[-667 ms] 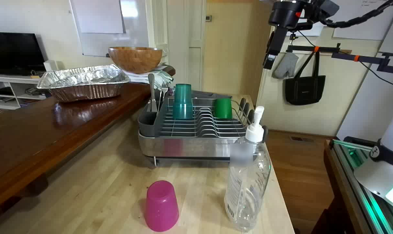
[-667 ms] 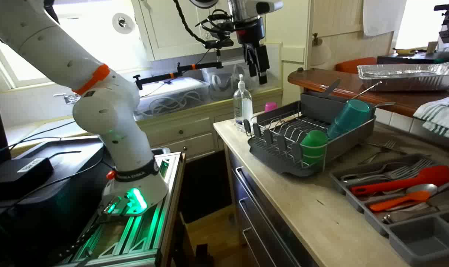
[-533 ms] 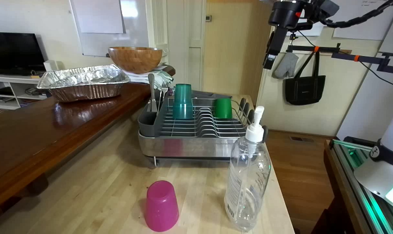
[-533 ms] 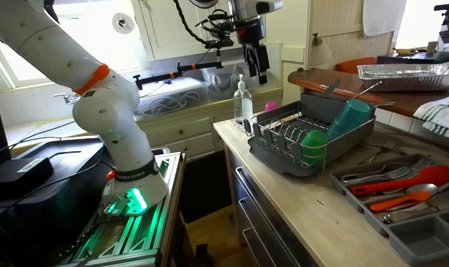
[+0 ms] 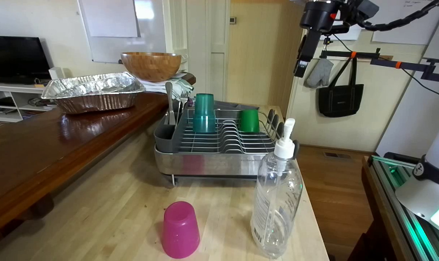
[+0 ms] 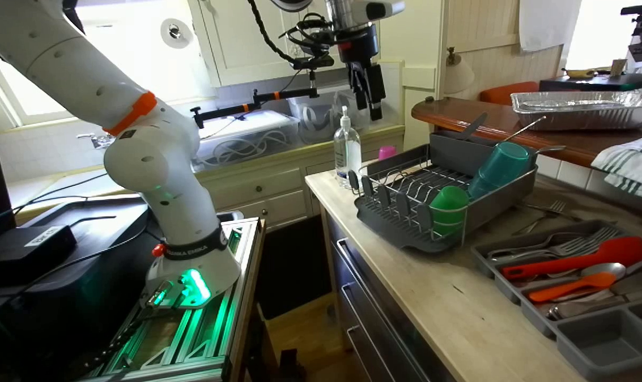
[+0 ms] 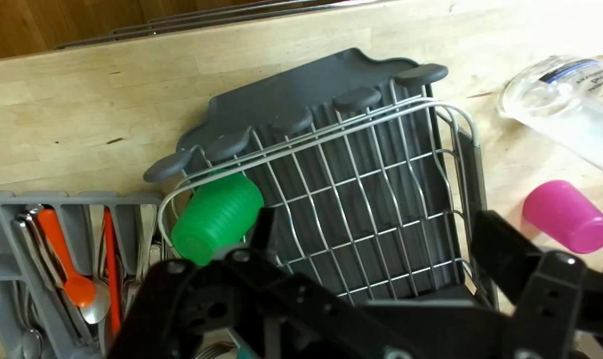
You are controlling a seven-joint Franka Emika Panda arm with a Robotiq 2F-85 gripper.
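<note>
Plainly empty, the pincer [image 7: 378, 227] gapes wide. Below, the wrist view shows the dish rack [image 7: 349, 192] between its fingers [image 7: 503, 249], green cup [image 7: 219, 214] beside one, pink cup [image 7: 565, 215] beyond the other.

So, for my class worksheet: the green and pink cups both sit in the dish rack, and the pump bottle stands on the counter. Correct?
Not quite: the pink cup stands upside down on the counter, apart from the dish rack, as an exterior view shows. The green cup and pump bottle are as stated.
</note>
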